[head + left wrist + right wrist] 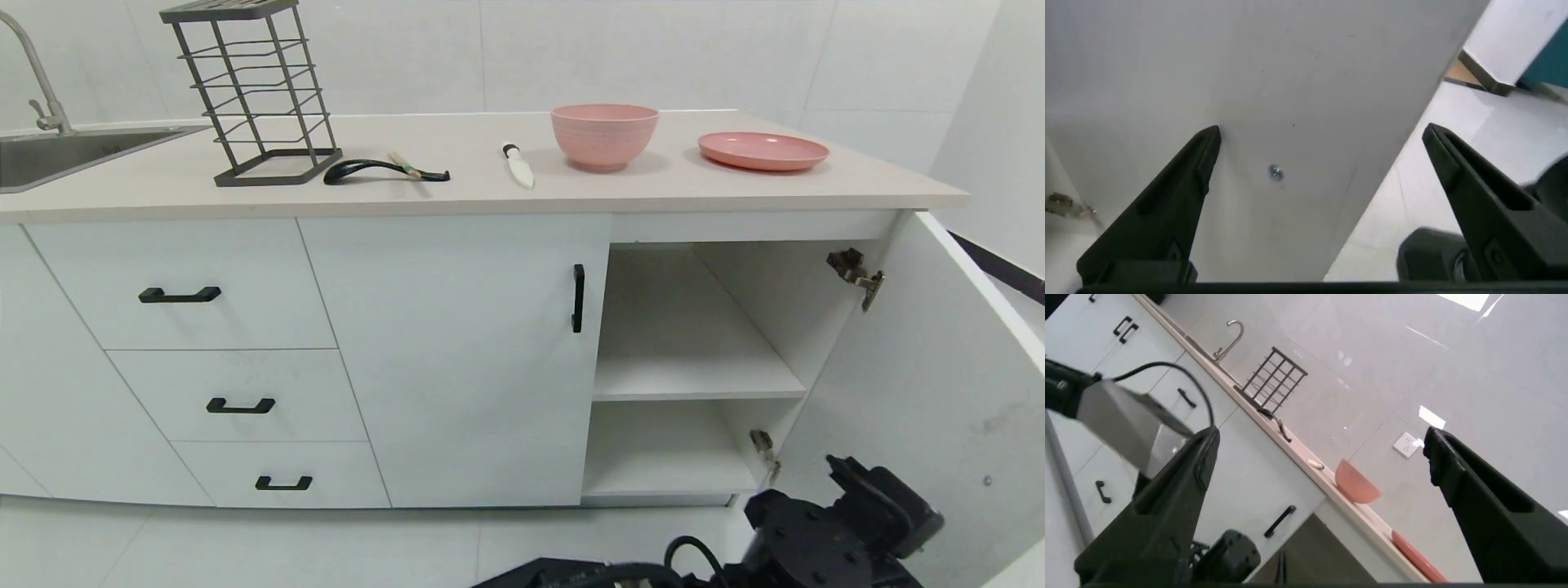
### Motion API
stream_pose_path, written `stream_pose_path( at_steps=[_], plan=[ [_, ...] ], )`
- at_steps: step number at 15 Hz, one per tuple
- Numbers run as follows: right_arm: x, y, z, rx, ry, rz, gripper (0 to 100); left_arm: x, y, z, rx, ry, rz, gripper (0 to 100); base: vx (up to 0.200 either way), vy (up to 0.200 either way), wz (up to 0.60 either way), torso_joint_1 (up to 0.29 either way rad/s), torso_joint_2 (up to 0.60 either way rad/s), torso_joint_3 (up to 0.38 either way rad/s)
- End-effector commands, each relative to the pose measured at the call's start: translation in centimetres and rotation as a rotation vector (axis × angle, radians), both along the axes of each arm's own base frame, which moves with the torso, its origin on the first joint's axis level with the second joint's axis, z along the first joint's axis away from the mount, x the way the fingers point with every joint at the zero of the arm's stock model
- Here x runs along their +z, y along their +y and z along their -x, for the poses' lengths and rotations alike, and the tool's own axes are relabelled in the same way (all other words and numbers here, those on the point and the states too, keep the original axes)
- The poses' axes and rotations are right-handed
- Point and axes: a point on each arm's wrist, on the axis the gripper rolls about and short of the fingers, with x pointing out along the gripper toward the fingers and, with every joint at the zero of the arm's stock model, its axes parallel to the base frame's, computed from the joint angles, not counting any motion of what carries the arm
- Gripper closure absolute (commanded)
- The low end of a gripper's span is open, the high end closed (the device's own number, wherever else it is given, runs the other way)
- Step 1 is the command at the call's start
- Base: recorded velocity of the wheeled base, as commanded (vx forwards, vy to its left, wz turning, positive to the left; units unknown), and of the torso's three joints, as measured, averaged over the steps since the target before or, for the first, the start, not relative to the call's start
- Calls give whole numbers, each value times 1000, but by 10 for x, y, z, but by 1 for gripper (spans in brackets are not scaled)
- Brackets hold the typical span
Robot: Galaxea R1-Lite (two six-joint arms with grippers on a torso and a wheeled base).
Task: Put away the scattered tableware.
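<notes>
Looking down at a white kitchen unit, we see the scattered tableware lying along the desk (694, 192), none of it put away yet. A pink plate (763, 151) sits at the right end and a pink bowl (604, 135) just left of it. Further left is a white-bladed knife (518, 166), then a black ladle (380, 171) beside a wire rack (253, 90). Below the plate and bowl a cupboard stands open, with a shelf (694, 380) inside and its door (922, 367) swung out to the right. The left fingers (1167, 212) are spread wide with nothing between them, and they point at the inner face of that door. The right fingers (1167, 506) are also spread and hold nothing. They look up from below desk level along the desk's front edge, with the plate nearest and the bowl next. We judge that every piece lies above both sets of fingers. The right arm seems better aimed, and the plate is its closest target, so it would have to rise above the desk edge first. The knife's long axis runs front to back, its black handle toward the wall.
</notes>
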Motion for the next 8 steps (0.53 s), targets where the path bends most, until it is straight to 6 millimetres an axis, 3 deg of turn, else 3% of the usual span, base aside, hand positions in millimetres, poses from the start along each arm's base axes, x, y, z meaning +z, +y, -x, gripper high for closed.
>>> stream_pose_path(
  at_steps=[1,3,4,7,8],
  plan=[
    [8,0,-3,-3,12,1,0,-20,-32,38,-120,1,-6,0,0,0,0,0,0,0],
    [7,0,-4,-3,15,1,0,-34,-40,49,-146,11,-42,0,0,0,0,0,0,0],
    [7,0,-4,-4,17,1,0,-37,-39,42,-129,14,-45,0,0,0,0,0,0,0],
    [4,0,-4,-5,21,3,0,-28,-27,-1,-43,0,-2,0,0,0,0,0,0,0],
    [3,0,-5,-4,25,2,0,-17,-21,-19,-9,-12,22,0,0,0,0,0,0,0]
  ],
)
